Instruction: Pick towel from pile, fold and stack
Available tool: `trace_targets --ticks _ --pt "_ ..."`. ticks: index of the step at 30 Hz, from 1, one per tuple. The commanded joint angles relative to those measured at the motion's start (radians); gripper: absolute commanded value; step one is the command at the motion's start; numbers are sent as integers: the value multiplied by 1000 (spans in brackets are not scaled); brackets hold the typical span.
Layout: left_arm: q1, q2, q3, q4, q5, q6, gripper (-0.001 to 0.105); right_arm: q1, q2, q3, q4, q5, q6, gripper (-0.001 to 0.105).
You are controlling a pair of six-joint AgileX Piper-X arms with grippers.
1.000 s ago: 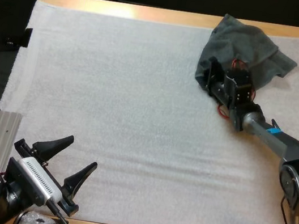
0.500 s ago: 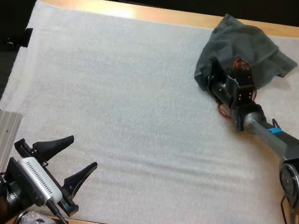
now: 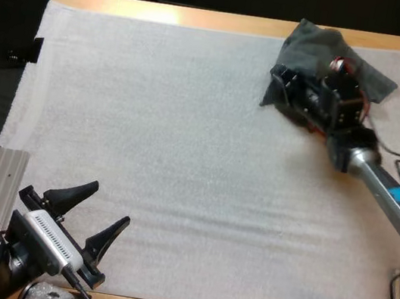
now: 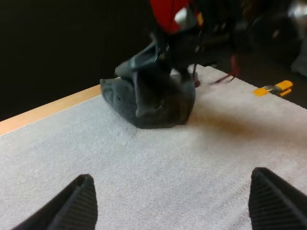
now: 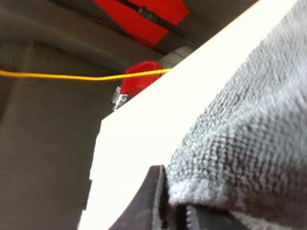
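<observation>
Grey-green towel [image 3: 318, 50] sits bunched at the far right of the white mat [image 3: 171, 137], close to the table's [image 3: 206, 19] far wooden edge. The right gripper [image 3: 283, 87] is right on it, at the near-left side of the heap, arm reaching in from the right. From the right wrist, the towel [image 5: 240, 143] lies tight against one black finger [image 5: 151, 201], its hem pressed there: the gripper is pinching the cloth.

From the left wrist, the towel [image 4: 158, 108] stands in a rounded lump on the mat, a fold drawn up into the right gripper [image 4: 168, 48] above it.

Over at the near left corner of the mat, the left gripper [image 3: 110, 204] hovers well apart from the towel. Its fingers [image 4: 79, 203] are spread wide with only bare mat between them, the left gripper [image 4: 172, 175] facing across towards the lump.
</observation>
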Motion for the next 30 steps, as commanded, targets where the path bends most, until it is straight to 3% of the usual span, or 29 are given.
trace_targets --ticks 1,10,18,24,30 --pt "-3 2 -5 -11 7 -9 63 3 -62 -10 71 -8 -87 1" --pt "-3 2 -5 -11 7 -9 63 3 -263 -10 298 -8 -262 1" --pt "-3 2 -5 8 7 -9 63 3 -437 -22 486 -8 -344 1" --pt "-3 2 -5 12 7 -9 63 3 -542 -95 656 -8 -438 1" --pt "-3 2 -5 12 7 -9 63 16 -598 -200 767 -11 -445 1"
